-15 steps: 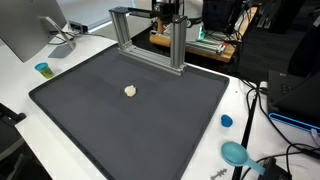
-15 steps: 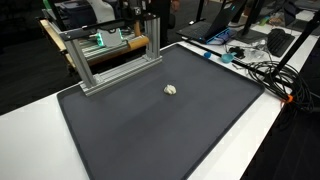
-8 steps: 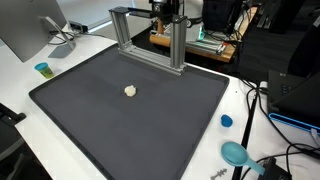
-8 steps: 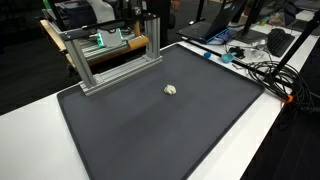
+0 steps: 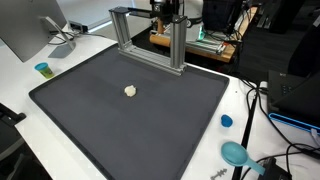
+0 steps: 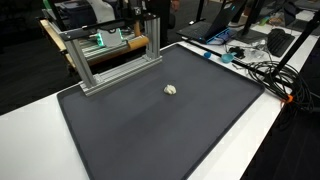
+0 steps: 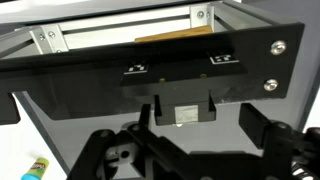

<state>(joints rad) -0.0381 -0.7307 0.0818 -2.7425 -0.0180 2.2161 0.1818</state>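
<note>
Metal frame (image 5: 181, 45) bars the mat's (image 5: 150, 125) rear (middle lies open).

Bright, even overhead room light in both exterior views. The mat (image 5: 130, 110) is matte with no glare. The white table (image 5: 25, 85) at 9 o'clock is nearly blown out, and the background at 1 o'clock is dim. Frames are low-res and soft. In the wrist view there's a pale sheen on the black plate (image 7: 160, 70), and 6 o'clock is dark and blurred.

Lump (image 5: 130, 90) nr ctr of mat (image 5: 100, 130), frame (image 5: 148, 38) at far edge, cup (image 5: 42, 69) beside mat.
</note>
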